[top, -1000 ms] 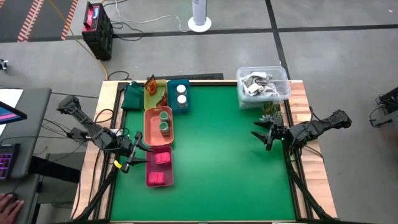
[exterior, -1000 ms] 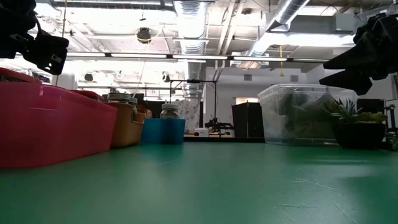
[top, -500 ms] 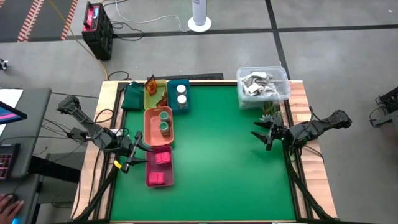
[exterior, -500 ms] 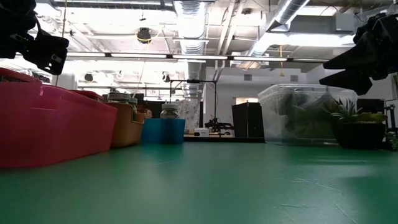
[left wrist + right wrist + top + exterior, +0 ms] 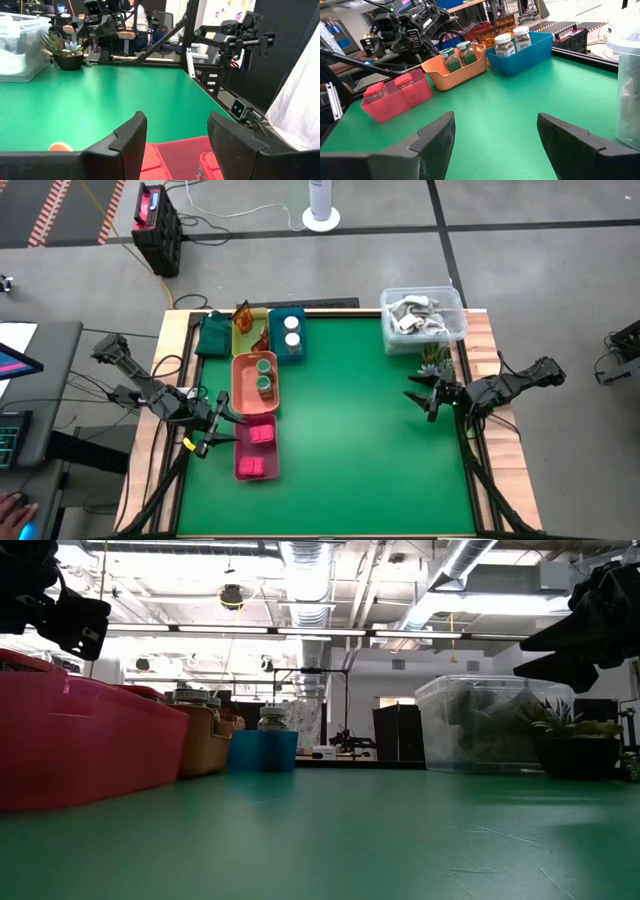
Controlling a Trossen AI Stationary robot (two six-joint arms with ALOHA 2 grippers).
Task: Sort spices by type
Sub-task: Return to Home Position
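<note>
1. Fingers of my left gripper [image 5: 226, 425] are spread, with nothing between them. It hangs just beside the pink tray [image 5: 240, 452], at the tray's long outer side.
2. Two pink blocks [image 5: 262, 434] lie in that tray, close below and ahead of this gripper.
3. Past the pink tray, end to end with it, the orange tray [image 5: 240, 385] holds two green-lidded jars [image 5: 264, 365].
4. Farther on, the blue tray [image 5: 287, 355] carries two white-lidded jars [image 5: 291, 322]. The yellow-green tray [image 5: 246, 338] beside it holds the orange-brown sachets [image 5: 243, 315].
5. Across the green table [image 5: 350, 430], well apart from every tray, my right gripper [image 5: 420, 400] hangs with its fingers spread, gripping nothing. A potted plant [image 5: 435, 360] sits near it, and the clear tub [image 5: 456, 320] is beyond that.
</note>
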